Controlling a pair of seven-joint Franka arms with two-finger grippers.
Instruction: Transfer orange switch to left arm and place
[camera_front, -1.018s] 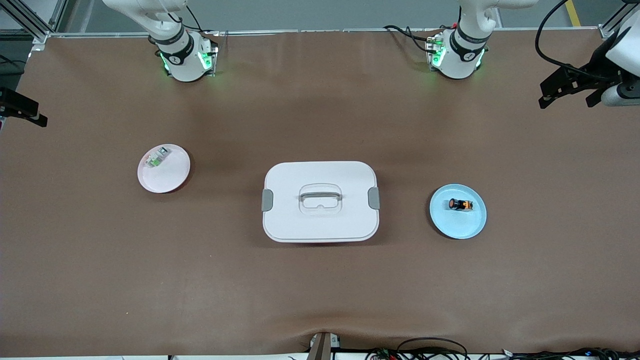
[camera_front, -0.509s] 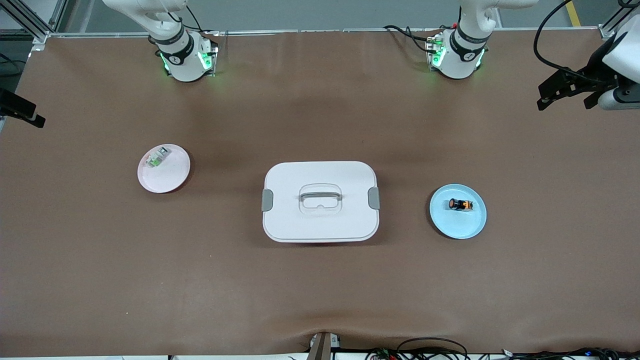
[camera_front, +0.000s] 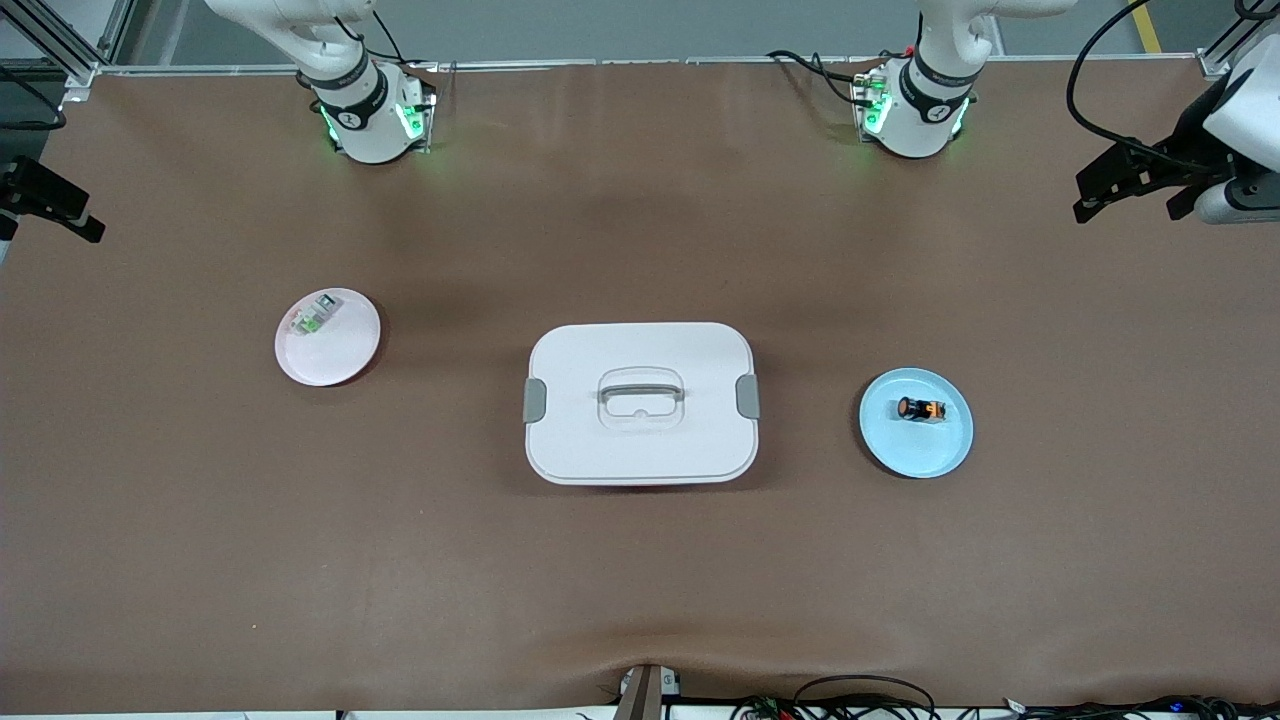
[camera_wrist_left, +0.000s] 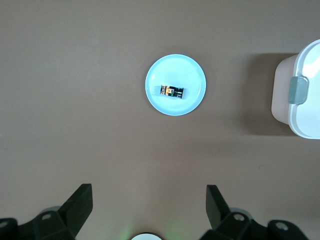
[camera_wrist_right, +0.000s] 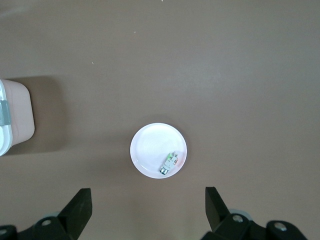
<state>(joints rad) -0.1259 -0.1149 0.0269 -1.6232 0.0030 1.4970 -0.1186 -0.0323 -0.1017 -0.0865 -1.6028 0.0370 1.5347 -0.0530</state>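
Observation:
The orange switch (camera_front: 920, 409) lies on its side on a light blue plate (camera_front: 930, 450) toward the left arm's end of the table; it also shows in the left wrist view (camera_wrist_left: 172, 91). The white box (camera_front: 640, 440) with grey clips stands mid-table between the two plates. My left gripper (camera_front: 1130, 185) hangs high at the edge of the view, open and empty (camera_wrist_left: 148, 210), well apart from the switch. My right gripper (camera_front: 50, 205) hangs high at the other edge, open and empty (camera_wrist_right: 147, 210).
A pink plate (camera_front: 340, 355) holds a small green-and-silver clear part (camera_front: 312, 318) toward the right arm's end; both show in the right wrist view (camera_wrist_right: 150, 145). The box's corner shows in each wrist view (camera_wrist_left: 305, 120). Cables lie along the table's near edge.
The right gripper has shifted slightly at the view's edge. The left gripper has barely moved. The switch, plates and box are where they were.

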